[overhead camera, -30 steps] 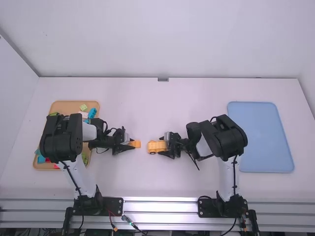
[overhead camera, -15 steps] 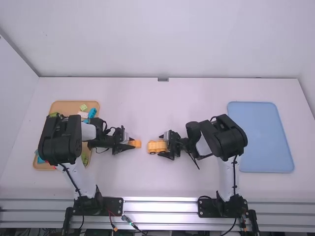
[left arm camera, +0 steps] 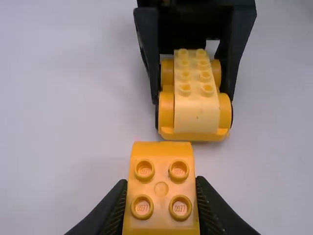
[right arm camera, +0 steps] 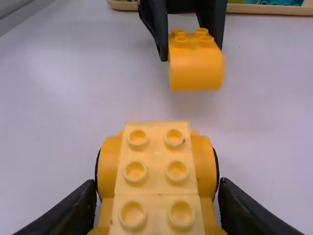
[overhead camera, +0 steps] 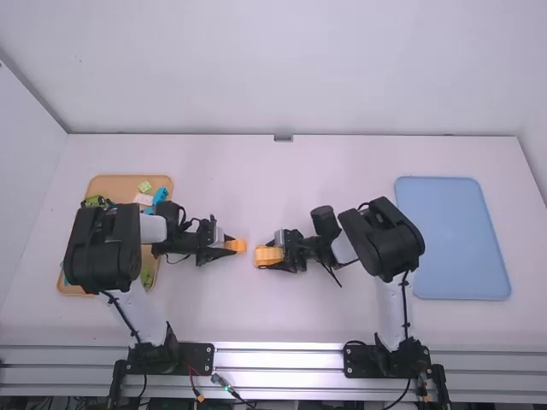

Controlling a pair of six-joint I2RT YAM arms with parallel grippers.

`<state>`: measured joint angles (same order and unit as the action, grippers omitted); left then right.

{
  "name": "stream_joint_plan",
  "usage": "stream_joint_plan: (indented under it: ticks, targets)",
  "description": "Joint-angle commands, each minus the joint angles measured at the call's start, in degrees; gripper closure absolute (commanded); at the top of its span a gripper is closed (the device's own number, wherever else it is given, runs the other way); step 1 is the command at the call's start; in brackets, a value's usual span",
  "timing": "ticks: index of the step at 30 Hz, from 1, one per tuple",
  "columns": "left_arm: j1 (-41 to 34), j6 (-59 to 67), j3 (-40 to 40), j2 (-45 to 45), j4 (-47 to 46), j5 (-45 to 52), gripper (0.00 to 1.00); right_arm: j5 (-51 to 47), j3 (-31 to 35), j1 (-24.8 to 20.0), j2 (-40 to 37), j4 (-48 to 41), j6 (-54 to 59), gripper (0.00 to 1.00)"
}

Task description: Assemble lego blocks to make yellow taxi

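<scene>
Wheeled base [left arm camera: 195,110] just turned near curved block [left arm camera: 161,188], base clamped by right fingers [right arm camera: 78,208], block by left fingers [left arm camera: 111,210], joining presumably next!

From high up, we look forward and down over the table [overhead camera: 273,188]; from close in, our wrist views slant toward each other, sharing the yellow block [left arm camera: 161,188] and yellow car base [left arm camera: 196,110].

The left hand [overhead camera: 230,245] grips a yellow block [overhead camera: 239,245] — nearby, the right hand [overhead camera: 275,254] grips what seems a wheeled base [overhead camera: 266,256].
</scene>
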<state>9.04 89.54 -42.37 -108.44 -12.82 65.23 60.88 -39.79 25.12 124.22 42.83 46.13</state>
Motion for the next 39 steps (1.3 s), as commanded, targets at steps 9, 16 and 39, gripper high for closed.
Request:
stream_joint_plan:
  ticks: [9,16,39]
  targets:
    - [-3.6,-6.7,-0.1,5.9,0.8,2.7,0.98,-6.9,2.4,0.0,0.7,6.5,-4.3,0.45]
    - [-10.8,-13.7,-0.1,5.9,7.8,-0.7,0.98,-6.9,4.2,-0.4,0.7,9.3,-4.7,0.38]
    - [-17.7,-19.6,-0.1,5.9,13.6,-2.5,0.98,-1.7,5.6,-5.0,0.7,9.5,-3.7,0.27]
